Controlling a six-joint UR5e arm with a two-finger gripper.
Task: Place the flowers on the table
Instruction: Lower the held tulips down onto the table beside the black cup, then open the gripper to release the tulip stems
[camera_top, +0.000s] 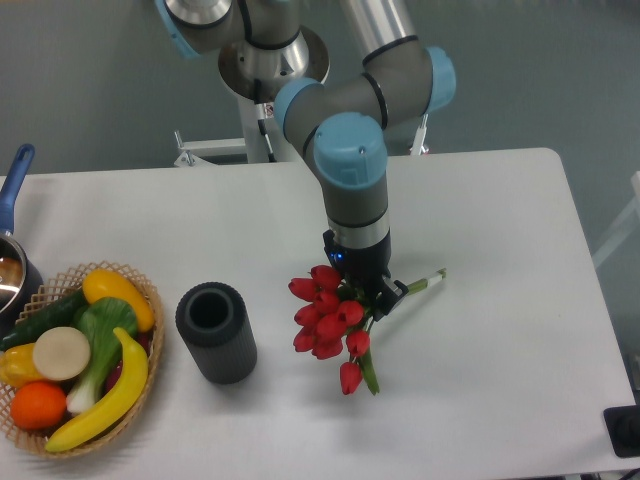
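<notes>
Now | white table (500, 230) | grey-green wall behind | flowers (328, 318) low

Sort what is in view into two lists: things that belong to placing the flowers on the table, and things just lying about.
Belongs to the job:
- flowers, red tulip bunch
- hand, closed on the stems
- table, white top

Just lying about:
- dark ribbed vase, standing empty left of the flowers
- basket of toy fruit and vegetables, far left
- pot with blue handle, at the left edge
</notes>
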